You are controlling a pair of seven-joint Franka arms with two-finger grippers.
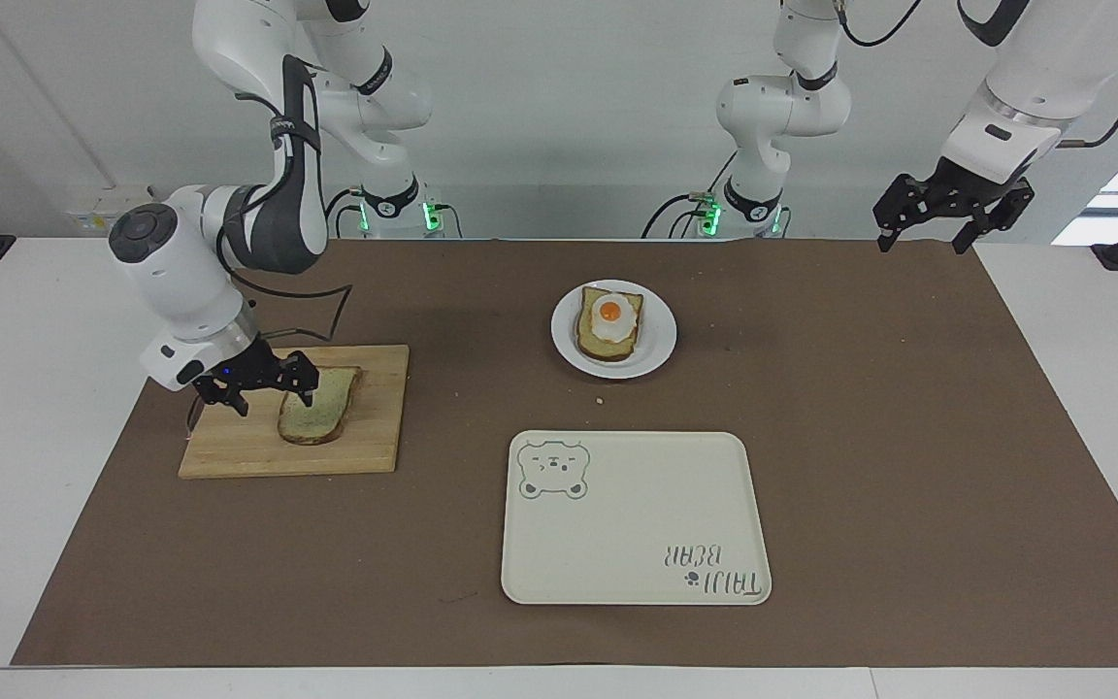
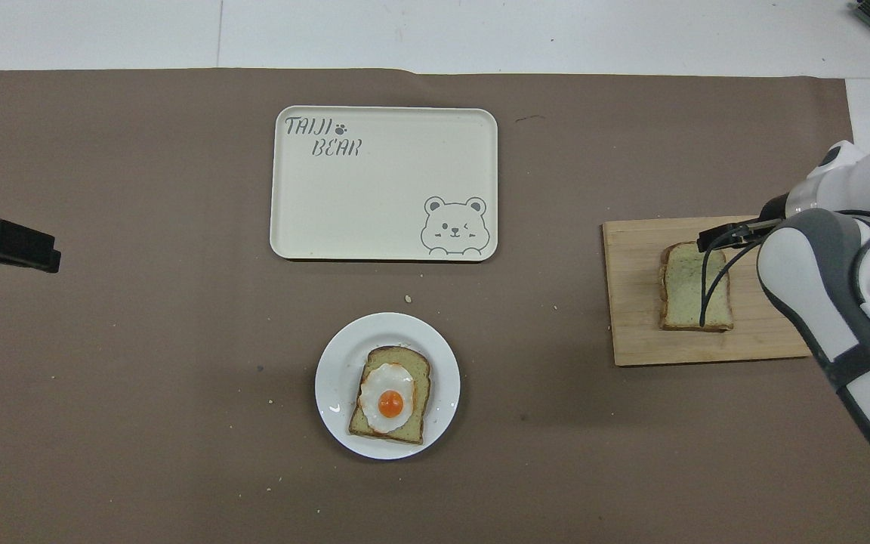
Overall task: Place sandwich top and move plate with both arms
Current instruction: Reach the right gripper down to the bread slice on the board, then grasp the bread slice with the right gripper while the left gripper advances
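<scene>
The sandwich top (image 1: pixel 321 416), a plain bread slice (image 2: pixel 686 291), lies flat on a wooden cutting board (image 1: pixel 377 427) at the right arm's end of the table. My right gripper (image 1: pixel 268 390) hangs open low over the board. One fingertip (image 1: pixel 305 388) is over the slice's rounded end, the other over bare wood. It does not touch the bread. The small white plate (image 1: pixel 661 340) holds a bread slice with a fried egg (image 1: pixel 609 322). My left gripper (image 1: pixel 920 238) waits open, raised at the left arm's end of the table.
A cream tray with a bear drawing (image 1: pixel 637 524) lies farther from the robots than the plate (image 2: pixel 329 378). A brown mat (image 1: pixel 908 437) covers the table. In the overhead view the right arm (image 2: pixel 828 302) hides part of the board (image 2: pixel 631 332).
</scene>
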